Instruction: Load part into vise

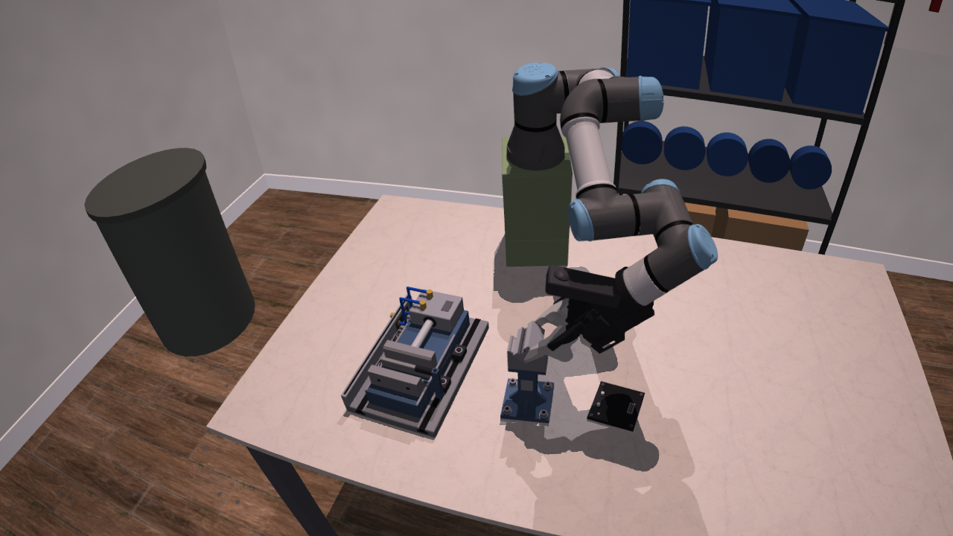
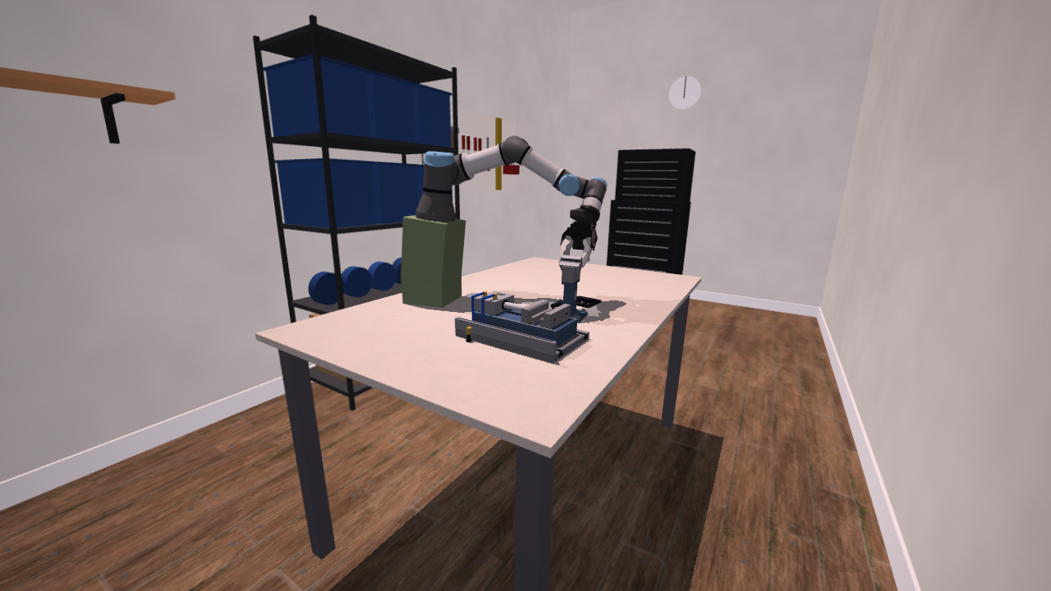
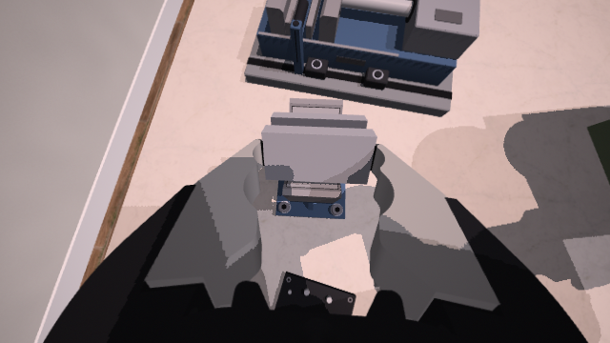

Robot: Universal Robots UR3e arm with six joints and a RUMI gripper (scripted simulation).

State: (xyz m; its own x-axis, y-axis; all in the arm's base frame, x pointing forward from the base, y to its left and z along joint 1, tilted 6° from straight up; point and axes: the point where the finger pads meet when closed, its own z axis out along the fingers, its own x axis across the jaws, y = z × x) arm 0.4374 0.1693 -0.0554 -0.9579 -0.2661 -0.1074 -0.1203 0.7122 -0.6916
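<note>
Plain grey walls and a wooden floor [image 1: 279, 253] [image 2: 771, 367] are seen around a pale table [image 1: 766, 400] [image 2: 404, 382] [image 3: 210, 71]. A shelf rack [image 1: 861, 133] [image 2: 329, 190] is placed in the background, well apart from the claw, and a dark bin [image 1: 179, 266] is seen beyond the vise from it.

The claw [image 1: 534, 339] [image 2: 573, 257] [image 3: 316, 144] is clamped on the block [image 1: 526, 338] [image 2: 571, 260] [image 3: 319, 152], which is gripped by its two opposite ends between the fingertips. The block is held tilted, with a broad face turned back towards the palm and the stepped, slotted side turned away from it. Directly below the fingertips, the V-block [image 2: 570, 275] is carried on a blue stand [image 1: 527, 401] [image 3: 310, 212], bolted at its base. Whether the block is touched by the V-block cannot be told.

The vise [image 1: 400, 398] [image 2: 514, 323] [image 3: 419, 71] is set on the table past the fingertips, on the far side of the stand from the palm. Its jaws are parted, and no block is seated between them. The black infeed plate [image 1: 616, 405] [image 2: 588, 301] [image 3: 319, 305] is seen below the claw, on the palm side of the stand.
</note>
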